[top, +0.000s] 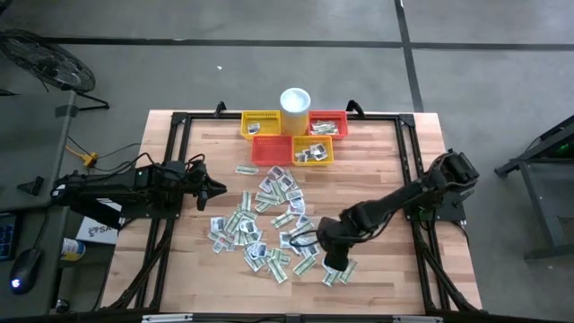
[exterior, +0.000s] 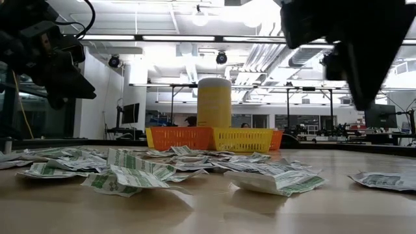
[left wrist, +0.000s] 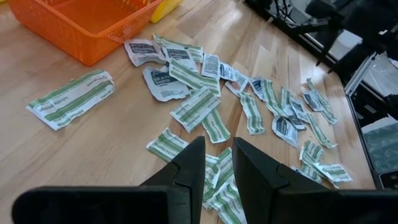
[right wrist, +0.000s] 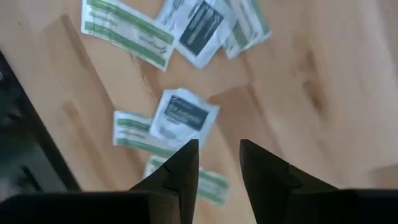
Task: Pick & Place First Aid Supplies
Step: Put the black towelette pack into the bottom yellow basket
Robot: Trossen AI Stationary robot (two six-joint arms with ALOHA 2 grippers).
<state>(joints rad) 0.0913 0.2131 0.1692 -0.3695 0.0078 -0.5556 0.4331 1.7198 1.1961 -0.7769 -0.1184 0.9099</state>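
Many small flat sachets (top: 269, 224), white, grey and green-striped, lie scattered flat on the wooden table (top: 377, 170); they also show in the left wrist view (left wrist: 205, 106). My left gripper (top: 218, 190) hovers at the pile's left side, fingers (left wrist: 217, 163) slightly apart and empty. My right gripper (top: 334, 260) hangs over the pile's near right part, pointing down, fingers (right wrist: 219, 155) slightly apart and empty, clear of the table in the low view (exterior: 364, 71). A white sachet with dark print (right wrist: 183, 115) lies just ahead of it on green-striped ones.
Four small mesh baskets stand at the far middle: yellow (top: 261, 123), red-orange (top: 328, 123), red-orange (top: 272, 149) and yellow (top: 312, 150), some holding sachets. A yellow tub with a white lid (top: 295, 100) stands behind them. One sachet (top: 247, 170) lies apart. A black frame (top: 170, 161) runs around the table.
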